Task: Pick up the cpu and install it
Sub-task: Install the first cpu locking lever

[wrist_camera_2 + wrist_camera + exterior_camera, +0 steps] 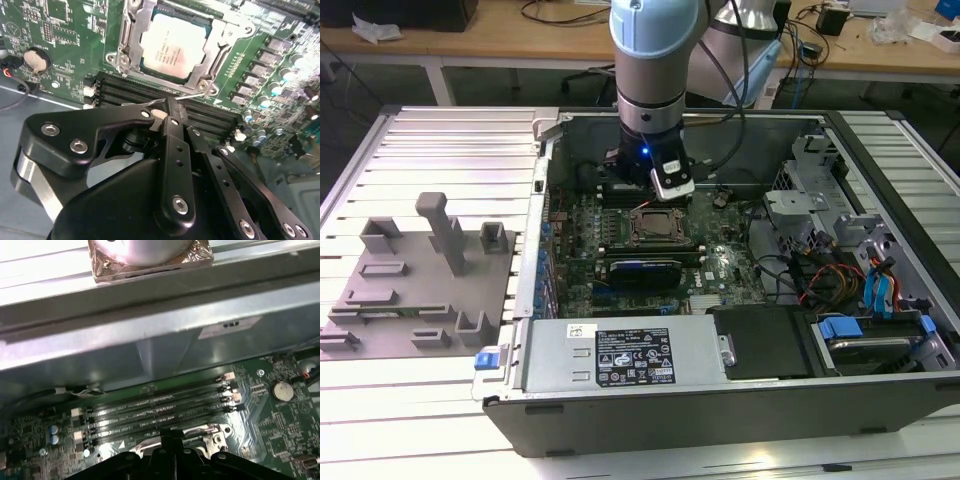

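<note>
My arm reaches straight down into the open computer case (pixel 880 400), wrist vertical over the far half of the motherboard (pixel 720 265). The gripper (pixel 172 111) hangs with its fingers drawn together, holding nothing, above the memory slots (pixel 150 95). I see the cpu (pixel 172 44) seated inside the socket frame (pixel 131 30), just beside the fingertips.

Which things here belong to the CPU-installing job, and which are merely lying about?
Job:
silvery square cpu, lying in the metal-framed socket
black robot hand

Lying about:
grey plastic fixture tray
round silver coin battery
blue drive latches
</note>
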Motion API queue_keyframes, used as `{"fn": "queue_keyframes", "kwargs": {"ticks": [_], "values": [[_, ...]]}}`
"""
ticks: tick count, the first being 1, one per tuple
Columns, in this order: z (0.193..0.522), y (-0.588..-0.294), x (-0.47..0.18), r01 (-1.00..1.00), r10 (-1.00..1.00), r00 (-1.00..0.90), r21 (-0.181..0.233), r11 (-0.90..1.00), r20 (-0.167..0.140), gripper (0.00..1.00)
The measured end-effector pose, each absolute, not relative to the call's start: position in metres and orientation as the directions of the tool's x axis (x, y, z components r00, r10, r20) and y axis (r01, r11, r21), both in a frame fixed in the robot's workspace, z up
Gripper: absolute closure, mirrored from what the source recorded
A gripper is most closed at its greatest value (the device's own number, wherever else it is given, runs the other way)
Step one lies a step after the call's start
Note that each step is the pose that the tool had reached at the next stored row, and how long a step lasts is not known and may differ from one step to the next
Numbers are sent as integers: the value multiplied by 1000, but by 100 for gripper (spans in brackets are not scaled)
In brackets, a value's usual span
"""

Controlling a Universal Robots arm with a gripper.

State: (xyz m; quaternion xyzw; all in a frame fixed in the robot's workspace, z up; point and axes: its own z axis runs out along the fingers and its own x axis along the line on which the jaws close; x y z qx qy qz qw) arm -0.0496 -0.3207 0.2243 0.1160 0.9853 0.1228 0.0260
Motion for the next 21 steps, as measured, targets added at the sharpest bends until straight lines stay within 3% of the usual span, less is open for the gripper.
{"fn": "queue_keyframes", "kwargs": {"ticks": [21], "values": [[212, -311, -43, 402, 420, -907, 248, 881, -23, 89]]}}
